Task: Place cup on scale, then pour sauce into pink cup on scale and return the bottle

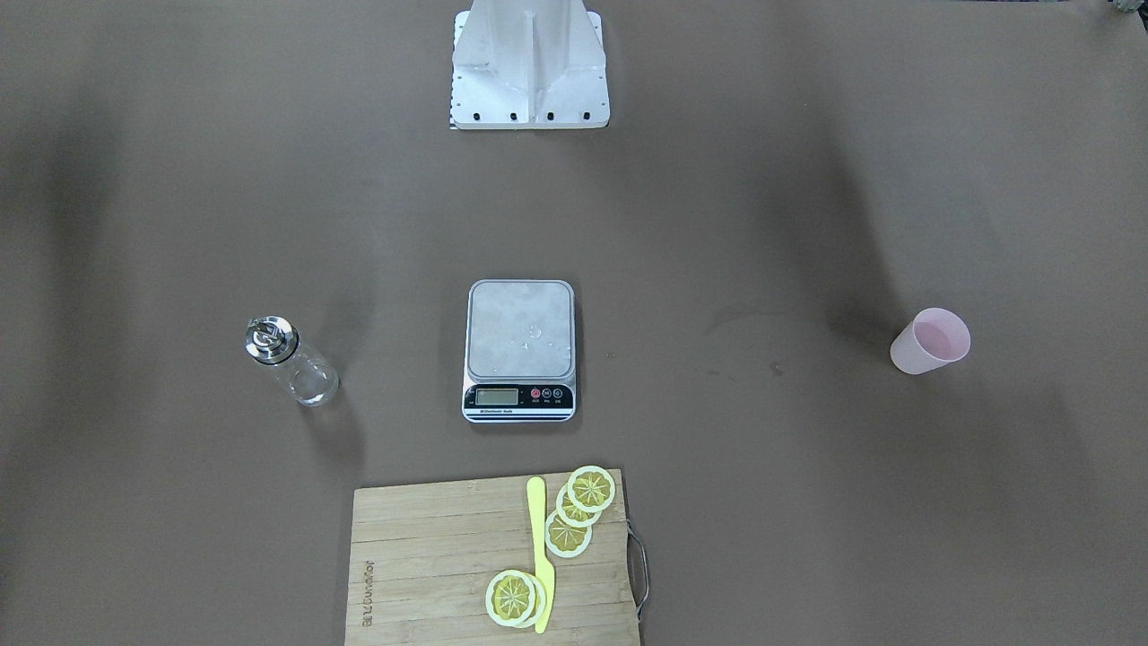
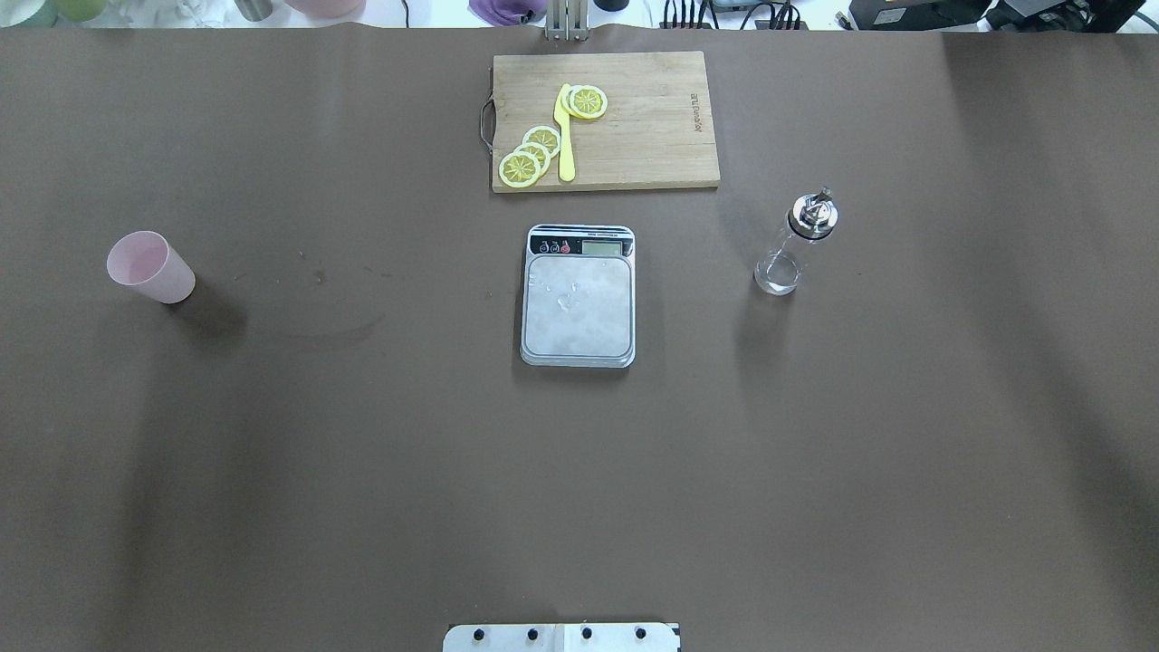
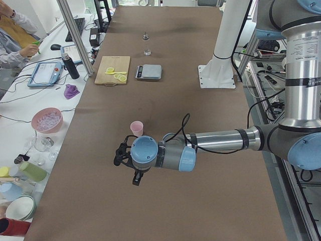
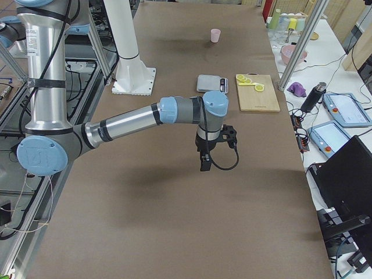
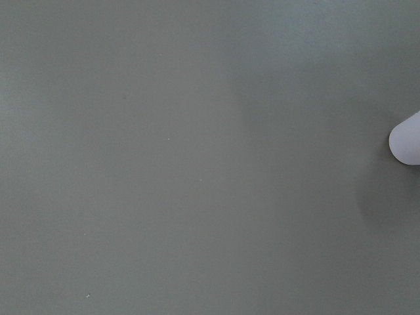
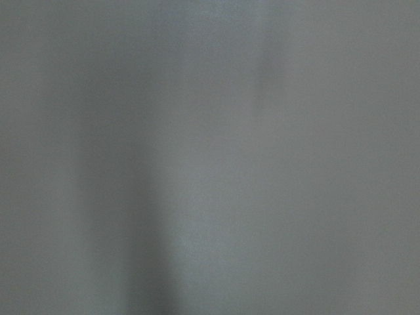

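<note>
An engraved brand mark is being shown along one short edge of the bamboo cutting board (image 1: 430,556), but its letters are not being resolved well enough to be read. A line of white print under the LCD of the scale (image 1: 520,350) is likewise being left unread, as it is too small, and no digits are being made out on the display. A printed label on the upper column of the left arm (image 3: 220,140) is also not being read. This arm is being held with its forearm stretched level over the table (image 2: 362,453) and its wrist bent, so that the left gripper (image 3: 136,179) is being pointed downward above the bare surface, near the cup (image 1: 930,341). The right arm (image 4: 128,122) is being held in a similar reach, with the right gripper (image 4: 204,163) hanging downward, well apart from the bottle (image 1: 291,361). How wide either pincer is standing cannot be told from these views. The cup is being found upright on the table on the robot's left side, well apart from the scale at the centre. The bottle is being found upright on the robot's right side. Lemon slices (image 1: 589,489) and a yellow knife (image 1: 540,552) are being carried on the board, just beyond the scale.
</note>
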Controlling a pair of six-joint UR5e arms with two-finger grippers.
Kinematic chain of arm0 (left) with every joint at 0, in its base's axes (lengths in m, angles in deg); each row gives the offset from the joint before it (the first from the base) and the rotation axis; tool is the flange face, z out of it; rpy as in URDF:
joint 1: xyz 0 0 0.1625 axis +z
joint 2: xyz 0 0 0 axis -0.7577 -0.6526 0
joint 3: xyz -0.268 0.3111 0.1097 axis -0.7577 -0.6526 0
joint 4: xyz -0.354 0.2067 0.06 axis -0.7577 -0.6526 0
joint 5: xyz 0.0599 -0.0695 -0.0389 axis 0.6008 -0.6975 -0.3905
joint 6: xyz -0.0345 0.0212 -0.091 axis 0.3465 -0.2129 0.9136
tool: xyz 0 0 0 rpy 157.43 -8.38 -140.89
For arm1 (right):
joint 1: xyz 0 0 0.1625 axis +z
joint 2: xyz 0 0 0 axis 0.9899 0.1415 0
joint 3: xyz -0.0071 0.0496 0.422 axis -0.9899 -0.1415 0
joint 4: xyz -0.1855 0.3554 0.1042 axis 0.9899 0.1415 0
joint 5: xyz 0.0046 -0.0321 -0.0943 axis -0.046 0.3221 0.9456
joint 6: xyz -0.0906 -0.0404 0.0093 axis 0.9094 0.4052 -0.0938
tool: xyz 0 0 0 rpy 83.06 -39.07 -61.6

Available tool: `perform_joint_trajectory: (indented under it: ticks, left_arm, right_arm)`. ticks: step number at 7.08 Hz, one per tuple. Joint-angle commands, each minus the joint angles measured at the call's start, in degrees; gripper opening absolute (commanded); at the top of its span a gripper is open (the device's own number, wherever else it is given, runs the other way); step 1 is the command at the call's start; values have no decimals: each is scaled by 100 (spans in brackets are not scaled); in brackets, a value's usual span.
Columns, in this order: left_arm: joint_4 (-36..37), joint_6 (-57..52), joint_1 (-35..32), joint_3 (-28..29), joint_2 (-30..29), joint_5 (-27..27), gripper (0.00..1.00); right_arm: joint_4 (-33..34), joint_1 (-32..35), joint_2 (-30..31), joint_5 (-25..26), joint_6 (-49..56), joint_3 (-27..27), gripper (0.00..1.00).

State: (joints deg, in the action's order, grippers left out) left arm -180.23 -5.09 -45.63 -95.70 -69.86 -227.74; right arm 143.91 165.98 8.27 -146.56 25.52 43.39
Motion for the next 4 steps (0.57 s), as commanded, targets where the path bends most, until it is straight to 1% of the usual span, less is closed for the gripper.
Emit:
perform_joint_trajectory:
  ticks: [1, 2, 4]
  left_arm:
    - [-17, -9, -3, -1, 35, -9, 98]
    - [-157, -9, -3, -1, 53, -18, 98]
    - [-202, 0, 5, -1, 53, -26, 98]
  right_arm:
    - [9, 0, 0, 0, 0, 7, 100]
    - [9, 0, 0, 0, 0, 7, 100]
    - [0, 0, 0, 0, 0, -2, 100]
